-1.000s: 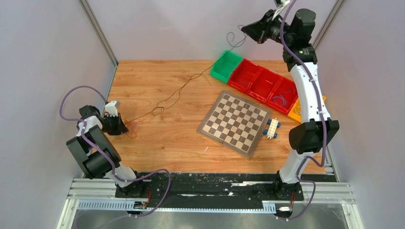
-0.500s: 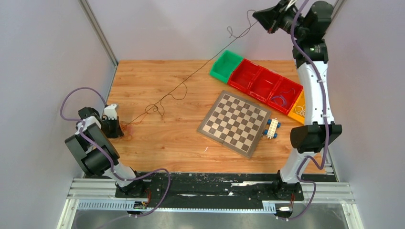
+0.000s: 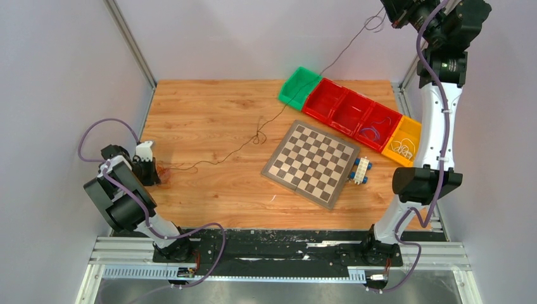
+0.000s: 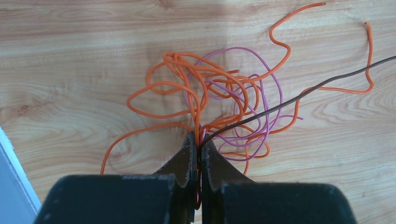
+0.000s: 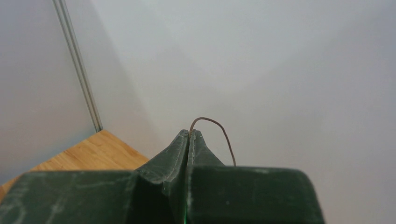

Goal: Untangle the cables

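Observation:
The cables [image 4: 210, 93] are a loose tangle of thin orange and purple wires on the wood at the table's left [image 3: 166, 171]. My left gripper [image 4: 198, 140] is low over the table [image 3: 155, 172] and shut on strands at the tangle's near side. One dark brown cable [image 4: 299, 95] leaves the tangle. It crosses the table with a small kink [image 3: 258, 136] and rises to the upper right [image 3: 345, 50]. My right gripper [image 3: 394, 18] is raised high at the back right, shut on that dark cable's end [image 5: 219, 130], which curls out past the closed fingertips [image 5: 190, 133].
A chessboard [image 3: 311, 163] lies right of centre, with a white and blue block [image 3: 360, 171] at its right edge. A row of bins stands at the back right: green [image 3: 299, 87], red [image 3: 348, 113], yellow [image 3: 405, 140]. Walls enclose the table's left, back and right.
My right gripper has risen and moved right with the dark cable, drawing it further out. The kink on the table slid right toward the chessboard. My left gripper stayed on the tangle.

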{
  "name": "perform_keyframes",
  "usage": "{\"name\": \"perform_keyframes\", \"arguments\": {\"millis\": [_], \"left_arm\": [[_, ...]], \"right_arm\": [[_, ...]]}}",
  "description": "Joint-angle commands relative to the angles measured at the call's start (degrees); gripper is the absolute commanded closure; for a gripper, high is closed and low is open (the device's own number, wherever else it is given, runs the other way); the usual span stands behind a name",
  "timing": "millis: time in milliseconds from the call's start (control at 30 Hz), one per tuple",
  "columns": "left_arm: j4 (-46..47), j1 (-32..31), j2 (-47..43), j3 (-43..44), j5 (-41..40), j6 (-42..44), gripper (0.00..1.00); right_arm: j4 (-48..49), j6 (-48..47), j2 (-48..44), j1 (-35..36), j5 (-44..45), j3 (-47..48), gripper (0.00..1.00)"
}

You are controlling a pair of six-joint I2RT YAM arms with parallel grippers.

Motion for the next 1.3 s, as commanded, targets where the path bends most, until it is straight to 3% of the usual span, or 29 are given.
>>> {"name": "perform_keyframes", "arguments": {"millis": [0,200,433,967,1267], "left_arm": [[2.1,0.8,-0.7,0.7,-2.6,2.3,1.00],[4.3,1.5,0.0,-0.2,-6.6,3.3,1.00],[6.7,4.1,2.5,-0.2,-9.6,6.2,1.00],[10.5,6.6,4.3,0.0,-15.8,8.0,1.00],[4.5,6.8,2.1,1.7,-8.4,7.1,1.00]], "right_arm": [[3.5,1.3,-1.5,-1.1,1.6,1.3,1.00],[5.7,2.3,-1.0,-5.6,4.9,4.0,1.00],[10.6,2.3,-3.1,-10.1,9.5,0.9,1.00],[11.4,-0.8,-2.5,-14.5,13.4,1.0,1.00],[13.3,3.1,-4.0,-14.8,6.6,-2.5,1.00]]}}
